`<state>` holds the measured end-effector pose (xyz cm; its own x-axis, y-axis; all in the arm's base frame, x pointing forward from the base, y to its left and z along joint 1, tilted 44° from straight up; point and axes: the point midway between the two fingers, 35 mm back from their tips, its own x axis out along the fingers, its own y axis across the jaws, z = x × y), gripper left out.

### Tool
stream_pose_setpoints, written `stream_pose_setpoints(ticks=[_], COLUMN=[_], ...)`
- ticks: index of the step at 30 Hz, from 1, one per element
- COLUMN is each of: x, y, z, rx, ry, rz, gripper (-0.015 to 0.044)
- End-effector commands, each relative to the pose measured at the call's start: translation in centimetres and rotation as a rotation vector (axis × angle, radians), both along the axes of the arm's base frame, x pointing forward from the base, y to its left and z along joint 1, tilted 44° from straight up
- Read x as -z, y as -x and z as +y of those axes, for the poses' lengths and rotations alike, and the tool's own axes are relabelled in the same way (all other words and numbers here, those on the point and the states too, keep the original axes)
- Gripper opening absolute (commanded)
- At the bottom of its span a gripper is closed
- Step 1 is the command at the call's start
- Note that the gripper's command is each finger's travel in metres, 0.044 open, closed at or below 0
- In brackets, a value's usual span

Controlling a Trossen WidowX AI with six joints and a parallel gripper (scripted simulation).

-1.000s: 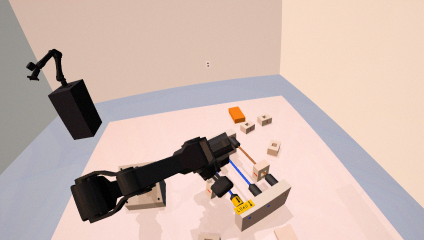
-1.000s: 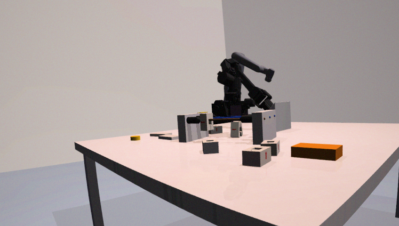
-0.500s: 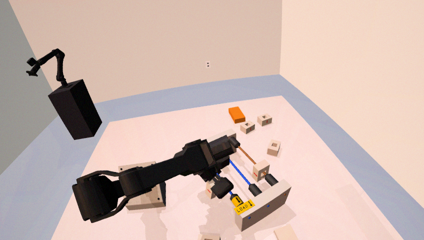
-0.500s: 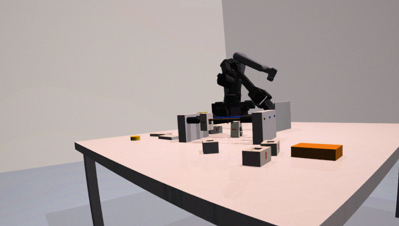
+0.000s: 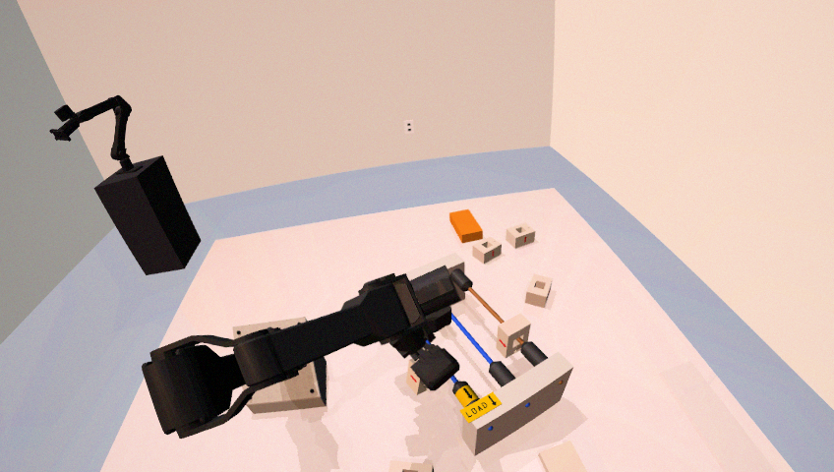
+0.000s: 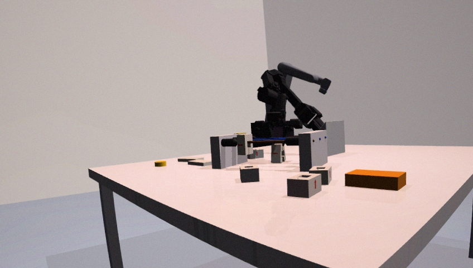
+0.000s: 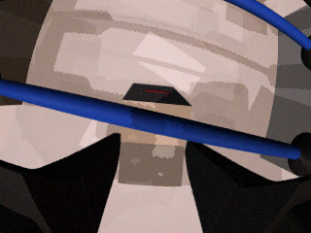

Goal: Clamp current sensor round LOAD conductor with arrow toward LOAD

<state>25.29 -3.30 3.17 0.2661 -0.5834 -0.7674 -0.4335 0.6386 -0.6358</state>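
The open split-core sensor (image 5: 414,383) (image 6: 276,154) (image 7: 151,167) is a pale block with a red arrow, standing upright on the table below the blue LOAD conductor (image 7: 58,100). Which end carries the arrowhead is too small to tell. The yellow LOAD marker (image 5: 481,408) lies on the near terminal block. My gripper (image 7: 154,143) reaches down past the conductor. Its black fingertips touch both sides of the sensor in the wrist view, shut on it. In the top view the arm hides much of the grip, and the sensor's opening is hidden there.
A second blue wire (image 5: 471,337) runs alongside, then a brown wire (image 5: 485,304) carrying another pale sensor (image 5: 506,337) (image 6: 242,144). Terminal blocks (image 5: 520,406) (image 6: 312,151) stand at the wire ends. Several loose sensors and an orange block (image 5: 465,225) (image 6: 375,179) lie beyond.
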Motion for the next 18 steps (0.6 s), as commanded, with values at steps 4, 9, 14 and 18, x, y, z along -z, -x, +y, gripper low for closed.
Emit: stream_pose_setpoints(ticks=[4, 9, 14, 18], x=[0.0, -0.1, -0.2, -0.5], y=[0.0, 0.3, 0.4, 1.3], z=[0.0, 0.3, 0.2, 0.0], rx=[0.001, -0.002, -0.002, -0.002], ry=[0.001, 0.0, 0.0, 0.0], rz=[-0.001, 0.01, 0.01, 0.011], gripper=[0.0147, 0.0016, 0.0, 0.0])
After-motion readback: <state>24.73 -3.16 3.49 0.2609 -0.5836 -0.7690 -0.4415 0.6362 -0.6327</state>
